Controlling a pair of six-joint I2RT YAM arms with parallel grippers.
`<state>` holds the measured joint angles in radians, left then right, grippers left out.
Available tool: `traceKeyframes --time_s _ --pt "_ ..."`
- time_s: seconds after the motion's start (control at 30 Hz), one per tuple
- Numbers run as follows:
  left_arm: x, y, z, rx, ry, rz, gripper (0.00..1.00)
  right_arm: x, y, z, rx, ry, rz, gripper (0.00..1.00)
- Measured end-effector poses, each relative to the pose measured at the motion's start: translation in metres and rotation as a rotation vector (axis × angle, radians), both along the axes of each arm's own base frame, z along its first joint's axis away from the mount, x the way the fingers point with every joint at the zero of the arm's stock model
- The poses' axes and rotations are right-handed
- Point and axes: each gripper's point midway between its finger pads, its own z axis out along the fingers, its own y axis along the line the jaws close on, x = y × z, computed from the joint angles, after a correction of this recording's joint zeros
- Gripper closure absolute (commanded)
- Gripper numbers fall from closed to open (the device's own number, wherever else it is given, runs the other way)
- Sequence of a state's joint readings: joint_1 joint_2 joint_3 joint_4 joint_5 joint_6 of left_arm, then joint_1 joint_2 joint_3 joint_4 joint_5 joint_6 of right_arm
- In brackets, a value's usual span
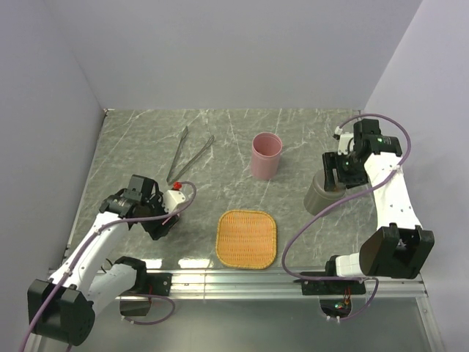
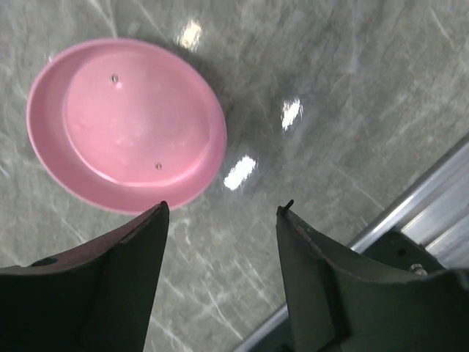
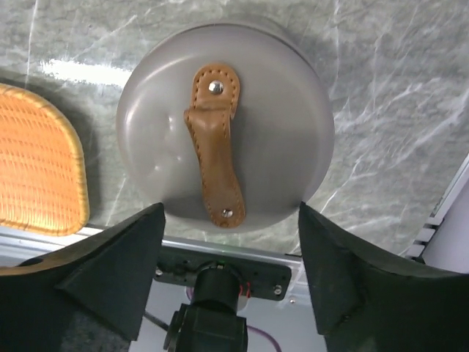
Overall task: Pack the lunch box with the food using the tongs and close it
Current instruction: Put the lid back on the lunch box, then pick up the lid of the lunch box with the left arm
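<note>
**My left claw [image 2: 222, 207] hangs open short of the pink dish [image 2: 124, 132].**
The dish lies on the surface [image 2: 352, 88] ahead-left of it; my right claw [image 3: 229, 209], released, hovers over the grey cup [image 3: 278, 110].

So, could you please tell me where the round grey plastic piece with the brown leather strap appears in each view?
Top external: the round grey strapped piece sits right of centre.
Left wrist: not in it.
Right wrist: upper centre, large.
Shared landmark: the square woven orange tray, to its left in both.
</note>
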<state>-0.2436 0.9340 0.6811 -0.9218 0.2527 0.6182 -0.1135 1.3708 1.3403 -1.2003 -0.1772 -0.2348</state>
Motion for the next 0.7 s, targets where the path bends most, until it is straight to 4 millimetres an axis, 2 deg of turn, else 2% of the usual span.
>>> traceKeyframes --time_s 0.07,0.2,0.27,0.53,0.7 --pt "0.003 -0.004 -0.003 -0.016 -0.016 -0.019 0.36 -0.002 0.001 0.003 0.004 0.003 0.000 0.17" --pt "0.012 -0.011 -0.012 -0.040 -0.022 -0.045 0.40 0.001 0.002 0.017 0.008 -0.058 0.009 0.08" --pt "0.017 -0.014 -0.018 -0.041 -0.010 -0.057 0.43 0.001 0.004 0.029 0.007 -0.116 0.017 0.05" --pt "0.030 -0.021 -0.036 -0.039 0.002 -0.082 0.50 0.005 0.012 0.088 0.024 -0.334 0.056 0.04" --pt "0.034 -0.025 -0.043 -0.038 -0.001 -0.093 0.53 0.009 0.017 0.094 0.050 -0.358 0.072 0.03"
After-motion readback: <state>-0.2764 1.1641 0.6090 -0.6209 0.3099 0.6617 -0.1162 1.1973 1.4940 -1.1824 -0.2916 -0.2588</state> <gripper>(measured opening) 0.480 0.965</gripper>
